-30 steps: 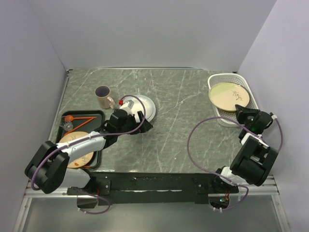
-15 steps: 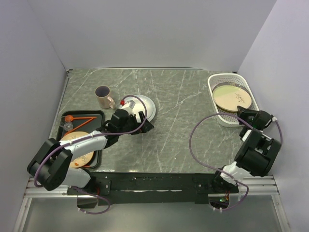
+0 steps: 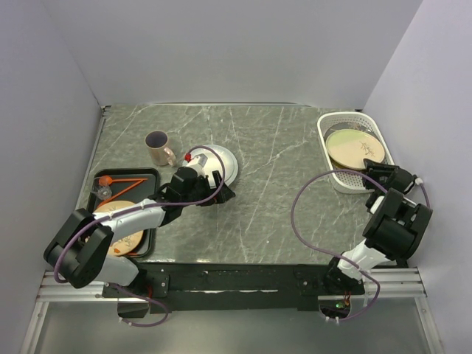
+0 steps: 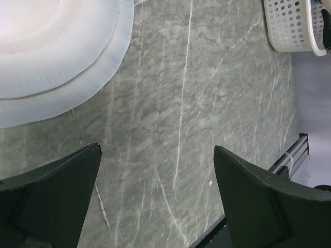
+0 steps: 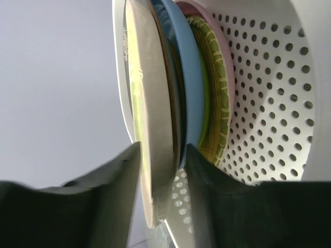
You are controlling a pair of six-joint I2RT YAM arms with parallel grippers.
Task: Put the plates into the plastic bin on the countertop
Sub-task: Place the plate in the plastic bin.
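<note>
Inside perforated white bin [image 5: 258, 103], stacked round plates [image 5: 192, 77], right pincer [image 5: 163, 150] straddling beige rim [image 5: 155, 93] (grip unclear), left pincer [image 4: 156, 150] wide.

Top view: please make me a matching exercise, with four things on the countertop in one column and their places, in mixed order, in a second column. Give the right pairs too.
Things
1. beige mug
2. white plate
3. black tray
4. plastic bin

Places
A. far right corner of the countertop
B. along the left edge, near side
C. just ahead of the open left gripper
D. beyond the tray, left of the white plate

Pairs: 1-D, 2-C, 3-B, 4-A
</note>
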